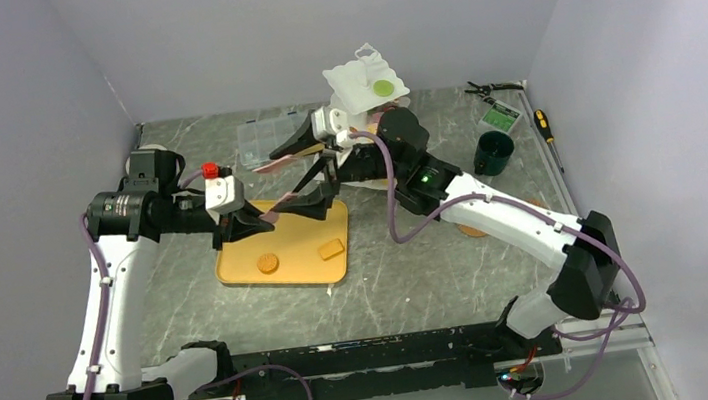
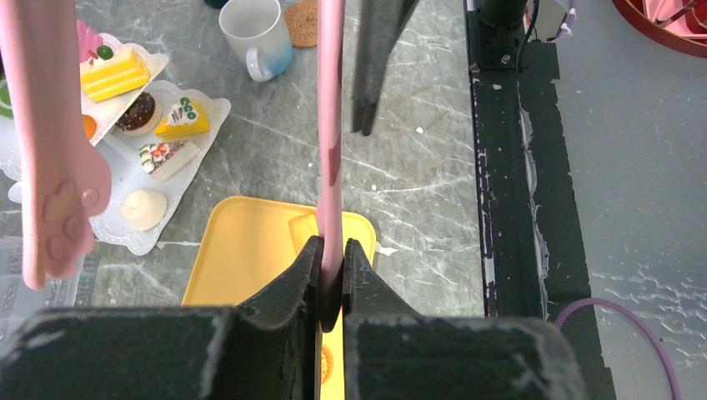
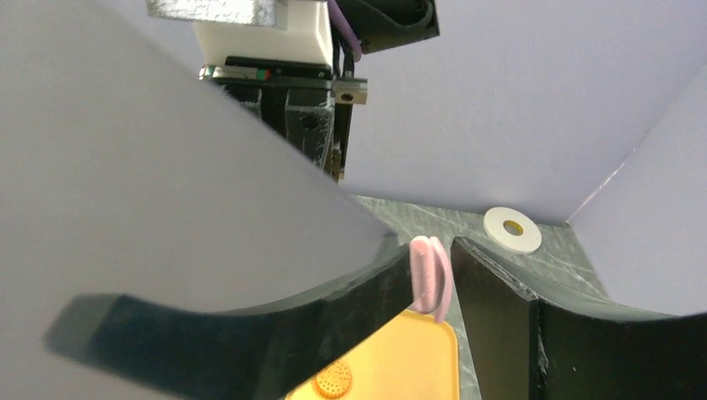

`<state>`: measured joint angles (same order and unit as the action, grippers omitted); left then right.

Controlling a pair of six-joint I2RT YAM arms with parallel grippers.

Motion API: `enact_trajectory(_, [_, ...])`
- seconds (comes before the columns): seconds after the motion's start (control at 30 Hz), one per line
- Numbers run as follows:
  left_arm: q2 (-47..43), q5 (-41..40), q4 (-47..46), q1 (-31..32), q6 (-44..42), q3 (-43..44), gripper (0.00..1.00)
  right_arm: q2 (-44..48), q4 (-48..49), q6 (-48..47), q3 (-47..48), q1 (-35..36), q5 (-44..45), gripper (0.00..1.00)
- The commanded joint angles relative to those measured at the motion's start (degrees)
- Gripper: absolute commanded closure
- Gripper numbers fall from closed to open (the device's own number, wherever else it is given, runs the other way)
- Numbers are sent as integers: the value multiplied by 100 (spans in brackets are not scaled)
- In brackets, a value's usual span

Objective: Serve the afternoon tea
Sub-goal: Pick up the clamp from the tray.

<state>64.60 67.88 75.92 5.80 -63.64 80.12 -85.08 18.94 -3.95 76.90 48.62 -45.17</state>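
Two grippers were at pink tongs [image 2: 330,125]: left gripper [image 2: 331,254] clamped one arm, right gripper [image 3: 432,267] was open, above yellow tray [image 1: 296,252], frame centre.

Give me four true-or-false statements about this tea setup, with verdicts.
1. The left end effector is shut on one arm of the pink tongs. True.
2. The yellow tray has nothing on it. False: a round biscuit and a rectangular biscuit lie on it.
3. The dark-green mug stands on the tray. False: it stands on the table, to the right of the tiered stand.
4. The white mug stands upright beside a cork coaster. True.
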Motion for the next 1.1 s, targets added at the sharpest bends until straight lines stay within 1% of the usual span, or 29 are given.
enact_trajectory(0.0, [-142, 431, -331, 25, 306, 238, 97, 223, 262, -96, -598, 103, -28, 0])
enact_trajectory(0.03, [-143, 447, -371, 21, 360, 240, 97, 318, 828, 79, -810, 70, -35, 0])
enact_trajectory(0.1, [-135, 494, -405, 20, 440, 257, 97, 422, 1565, 470, -1165, 7, -36, 0])
enact_trajectory(0.27, [-134, 523, -409, 21, 487, 301, 97, 458, 2363, 984, -1432, -45, 0, 0])
enact_trajectory(0.37, [-138, 546, -335, 24, 467, 339, 97, 527, 3479, 1694, -1781, -243, 36, 0])
enact_trajectory(0.4, [-145, 551, -313, 18, 440, 348, 97, 531, 3680, 1851, -1817, -296, 34, 0])
enact_trajectory(0.43, [-160, 565, -311, 19, 432, 342, 97, 517, 3661, 1883, -1776, -315, 2, 0])
enact_trajectory(0.5, [-173, 568, -367, 19, 479, 317, 97, 463, 3311, 1741, -1587, -306, -118, 0])
enact_trajectory(0.6, [-149, 570, -278, 24, 410, 346, 97, 371, 3320, 1817, -1487, -301, -160, 0])
enact_trajectory(0.7, [-94, 540, -85, 21, 241, 381, 97, 350, 3081, 1717, -1304, -302, -222, 0])
enact_trajectory(0.87, [-54, 457, 123, 17, 15, 369, 97, 326, 2228, 1369, -786, -301, -559, 1])
enact_trajectory(1.0, [-61, 418, 49, 20, 24, 300, 97, 237, 1417, 1075, -395, -301, -779, 4])
enact_trajectory(1.07, [-84, 394, -45, 18, 115, 257, 97, 218, 1183, 952, -283, -301, -822, 6])
